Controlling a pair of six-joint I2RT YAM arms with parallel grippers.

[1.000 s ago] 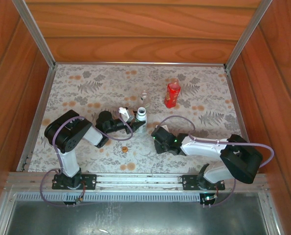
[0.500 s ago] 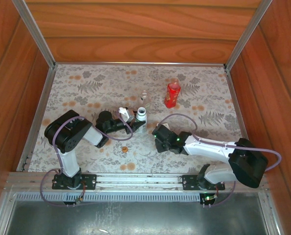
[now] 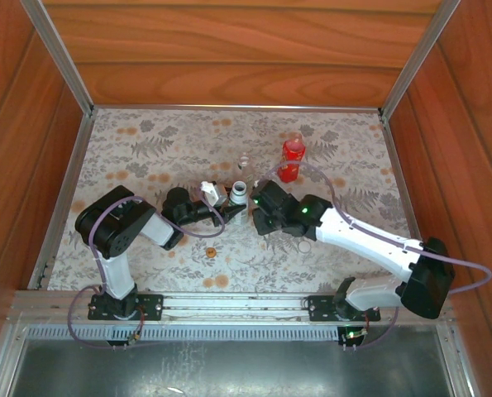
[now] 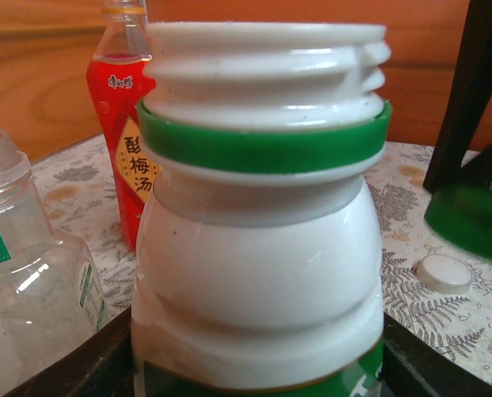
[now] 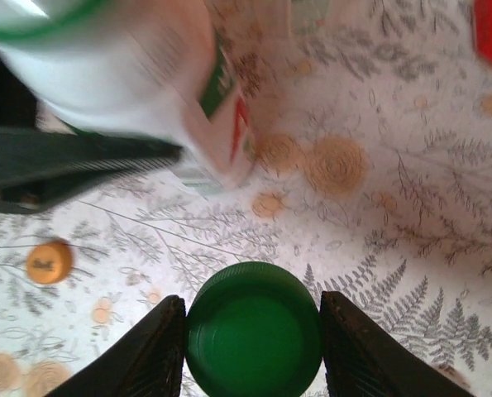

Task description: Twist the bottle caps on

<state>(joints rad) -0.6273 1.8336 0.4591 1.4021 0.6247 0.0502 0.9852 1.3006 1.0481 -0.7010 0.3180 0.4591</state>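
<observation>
Chinese characters "酸梅" on the yellow label (image 4: 136, 165) of the red bottle (image 4: 113, 99).

Reddish wood-panel walls (image 3: 229, 50) box in the bench (image 3: 356, 267) on three sides, with silver metal posts (image 3: 59, 54) running up the back corners. A pale cloth (image 3: 146, 149) printed with grey ferns and orange flowers covers the bench. At the near edge, a metal rail (image 3: 229, 304), then a dull grey metal sheet (image 3: 229, 364).

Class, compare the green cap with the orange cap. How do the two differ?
The green cap is clamped in the right gripper; the orange cap lies loose on the mat. The green cap looks far wider than the orange cap. Both are round and not yet screwed on.
</observation>
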